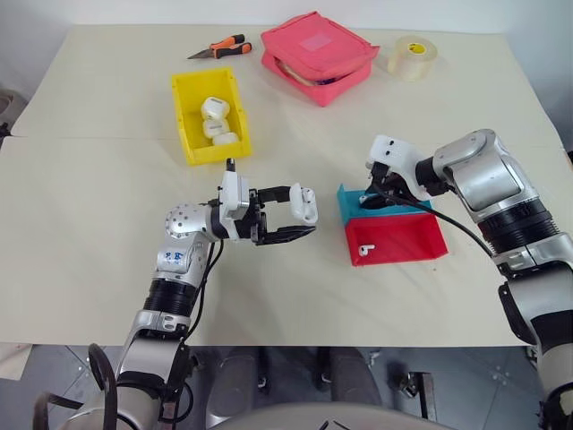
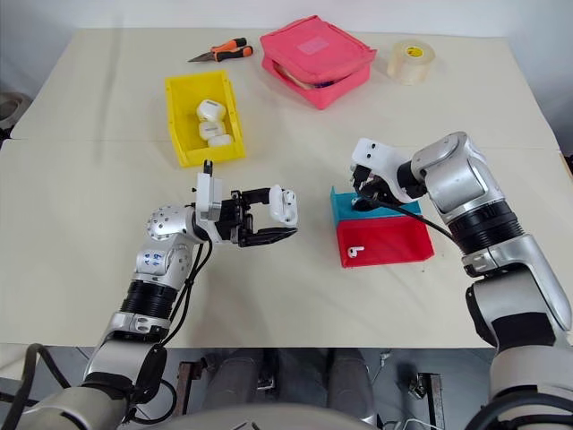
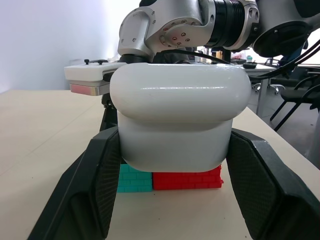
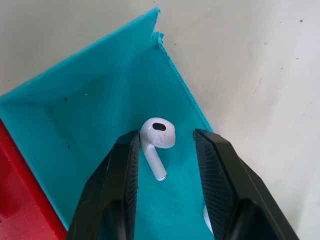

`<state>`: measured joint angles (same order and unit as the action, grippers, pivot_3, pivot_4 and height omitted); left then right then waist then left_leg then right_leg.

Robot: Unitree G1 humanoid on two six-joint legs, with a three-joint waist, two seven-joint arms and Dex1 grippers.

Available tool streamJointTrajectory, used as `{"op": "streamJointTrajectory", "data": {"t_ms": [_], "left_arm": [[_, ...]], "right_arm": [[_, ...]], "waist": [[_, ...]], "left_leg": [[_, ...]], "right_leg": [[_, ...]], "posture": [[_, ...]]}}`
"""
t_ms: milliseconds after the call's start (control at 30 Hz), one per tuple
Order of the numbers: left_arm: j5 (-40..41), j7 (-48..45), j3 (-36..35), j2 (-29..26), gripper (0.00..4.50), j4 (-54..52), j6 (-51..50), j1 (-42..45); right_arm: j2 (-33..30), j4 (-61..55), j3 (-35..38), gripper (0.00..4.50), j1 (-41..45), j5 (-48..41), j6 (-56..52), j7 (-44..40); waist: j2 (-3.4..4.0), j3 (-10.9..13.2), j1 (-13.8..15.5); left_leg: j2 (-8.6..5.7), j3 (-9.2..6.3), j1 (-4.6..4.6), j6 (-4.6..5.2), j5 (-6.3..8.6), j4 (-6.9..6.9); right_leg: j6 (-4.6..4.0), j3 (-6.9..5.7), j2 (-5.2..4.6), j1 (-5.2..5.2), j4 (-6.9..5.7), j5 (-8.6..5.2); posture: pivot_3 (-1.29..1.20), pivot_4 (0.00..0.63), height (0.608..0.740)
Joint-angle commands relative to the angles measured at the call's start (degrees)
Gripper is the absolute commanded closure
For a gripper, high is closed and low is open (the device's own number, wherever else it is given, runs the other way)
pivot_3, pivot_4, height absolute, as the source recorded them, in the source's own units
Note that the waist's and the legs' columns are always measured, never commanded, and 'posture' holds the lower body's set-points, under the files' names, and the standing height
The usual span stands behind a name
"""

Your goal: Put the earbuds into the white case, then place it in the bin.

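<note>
My left gripper (image 1: 300, 217) is shut on the white case (image 1: 303, 203), holding it above the table at centre; its black fingers (image 3: 95, 175) clamp both sides of the case (image 3: 180, 115). My right gripper (image 1: 373, 199) reaches down into the blue tray (image 1: 348, 201). Its jaws stand open on either side of one earbud (image 4: 158, 137), which lies on the tray floor (image 4: 75, 110). Another earbud (image 1: 365, 247) lies in the red tray (image 1: 407, 235). The yellow bin (image 1: 183, 121) stands at the back left.
Several white cases (image 1: 216, 119) lie in the yellow bin. A pink zip pouch (image 1: 318, 55), a tape roll (image 1: 412, 56) and orange-handled pliers (image 1: 222, 47) sit along the far edge. The blue and red trays stand side by side.
</note>
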<state>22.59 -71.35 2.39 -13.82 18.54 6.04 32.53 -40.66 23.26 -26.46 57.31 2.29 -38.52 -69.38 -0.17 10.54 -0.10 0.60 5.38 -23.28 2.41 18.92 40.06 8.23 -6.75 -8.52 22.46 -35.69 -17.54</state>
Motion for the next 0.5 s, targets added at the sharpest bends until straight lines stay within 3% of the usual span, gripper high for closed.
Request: {"op": "streamJointTrajectory", "data": {"t_ms": [33, 500], "left_arm": [[0.93, 0.13, -0.03, -0.16, 1.72, -2.21, 0.14, -0.24], [0.86, 0.65, -0.09, -0.17, 1.72, -2.26, 0.38, -0.32]], "right_arm": [[0.27, 0.36, 0.92, 2.74, 1.61, 0.83, 0.85, -0.8], [1.42, 1.96, 0.68, 2.74, 2.55, 2.64, 2.12, -2.65]], "waist": [[0.0, 0.0, 0.0], [0.0, 0.0, -0.01]], "left_leg": [[0.0, 0.0, 0.0, 0.0, 0.0, 0.0], [0.0, 0.0, 0.0, 0.0, 0.0, 0.0]], "right_leg": [[0.0, 0.0, 0.0, 0.0, 0.0, 0.0], [0.0, 0.0, 0.0, 0.0, 0.0, 0.0]], "posture": [[0.0, 0.15, 0.74], [0.0, 0.15, 0.74]]}}
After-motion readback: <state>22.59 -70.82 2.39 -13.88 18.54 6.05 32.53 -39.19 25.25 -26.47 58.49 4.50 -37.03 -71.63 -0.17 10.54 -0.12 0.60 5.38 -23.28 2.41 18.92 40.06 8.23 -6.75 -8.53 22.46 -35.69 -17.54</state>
